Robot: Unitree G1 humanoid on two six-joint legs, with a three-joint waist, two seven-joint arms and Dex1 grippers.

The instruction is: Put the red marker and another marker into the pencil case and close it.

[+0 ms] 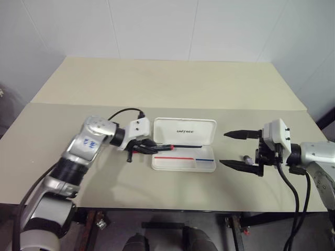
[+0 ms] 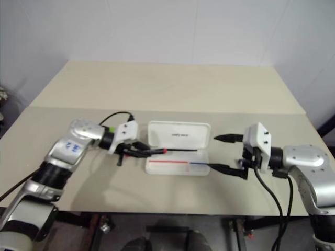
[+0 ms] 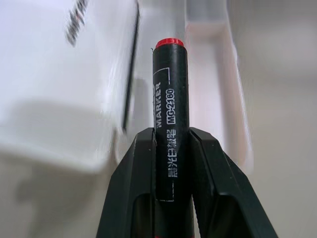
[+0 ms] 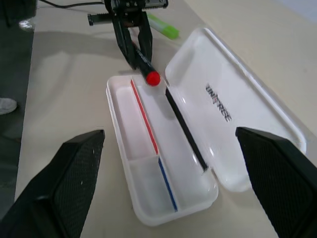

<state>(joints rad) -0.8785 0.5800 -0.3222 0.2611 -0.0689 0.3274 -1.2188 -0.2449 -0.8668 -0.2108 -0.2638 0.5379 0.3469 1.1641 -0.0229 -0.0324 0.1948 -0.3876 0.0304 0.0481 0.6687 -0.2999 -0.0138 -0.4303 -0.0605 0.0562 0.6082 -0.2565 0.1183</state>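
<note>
1. Left gripper (image 1: 148, 147) is clamped on the red marker (image 3: 169, 114). The marker sticks out past the fingertips, red-tipped end leading, toward the case (image 1: 184, 132).
2. The case lies open on the table (image 1: 172, 83), lid folded back flat on the far side, tray on the near side with red and blue stripes along its floor. Its long axis runs left to right across the robot.
3. The marker's axis runs nearly parallel to the tray's long side. In the right wrist view the red tip sits at the tray's left end, close to the hinge line between tray and lid. How high it rides above the tray cannot be told.
4. Key relation: the tray lies straight ahead along the marker's own axis, and slightly nearer the robot than the tip. Judgement: the marker needs to travel on rightward and a little toward the near side, so that it drops into the tray rather than onto the hinge or lid.
5. Right gripper (image 1: 242, 150) has its jaws wide apart and empty, just beside the case's right end, pointing at it.
6. Green marker (image 4: 163, 27) lies on the table behind the left gripper, well apart from the right one; the left arm is nearer to it.
</note>
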